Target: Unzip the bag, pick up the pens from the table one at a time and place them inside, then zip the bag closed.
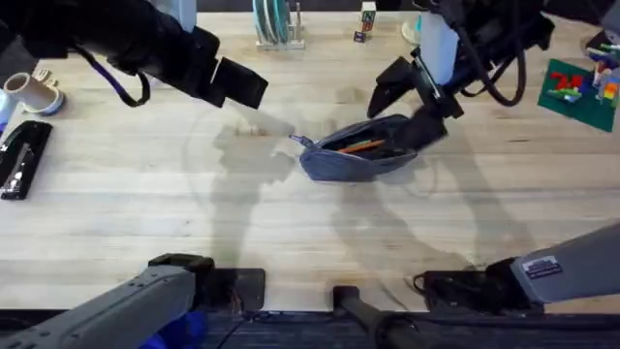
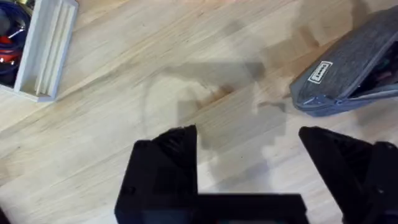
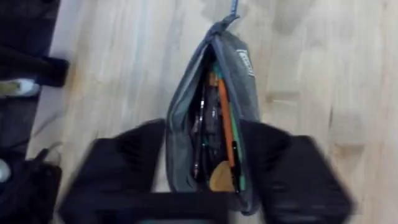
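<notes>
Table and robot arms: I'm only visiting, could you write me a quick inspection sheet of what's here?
Surface: light wood table, bare around the bag.
Job's things: grey bag unzipped, orange pen and dark pen inside.
Clutter: black stapler, tape roll, white rack, green brick plate.
Grippers: left gripper open over bare wood; right gripper straddles the bag's end.
Cables: black loops by the right arm.
Surroundings: dark floor past the table edge.
</notes>
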Action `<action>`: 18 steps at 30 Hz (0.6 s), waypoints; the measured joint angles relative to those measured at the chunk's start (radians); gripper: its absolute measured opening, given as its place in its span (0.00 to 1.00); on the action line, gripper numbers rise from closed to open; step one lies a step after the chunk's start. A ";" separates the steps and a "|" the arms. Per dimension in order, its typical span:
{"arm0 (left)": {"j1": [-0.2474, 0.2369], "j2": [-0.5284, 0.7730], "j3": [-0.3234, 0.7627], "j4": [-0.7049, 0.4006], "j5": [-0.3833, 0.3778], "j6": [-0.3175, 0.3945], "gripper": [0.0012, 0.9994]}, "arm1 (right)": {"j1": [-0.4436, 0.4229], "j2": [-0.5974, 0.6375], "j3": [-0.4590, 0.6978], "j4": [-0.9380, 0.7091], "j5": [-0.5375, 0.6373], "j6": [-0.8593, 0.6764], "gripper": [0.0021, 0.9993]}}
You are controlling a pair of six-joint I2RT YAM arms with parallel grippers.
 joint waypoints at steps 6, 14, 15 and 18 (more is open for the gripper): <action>0.000 0.000 0.000 -0.002 0.000 0.000 0.99 | 0.000 0.000 0.000 -0.036 0.000 0.039 1.00; 0.000 0.000 0.000 -0.002 0.000 0.000 0.99 | 0.000 0.000 0.000 -0.037 0.000 0.191 1.00; 0.000 0.000 0.000 -0.002 0.000 0.000 0.99 | 0.000 0.000 0.000 -0.037 0.000 0.207 1.00; 0.000 0.000 0.000 -0.002 0.000 0.000 0.99 | 0.000 0.000 0.000 -0.037 0.000 0.246 1.00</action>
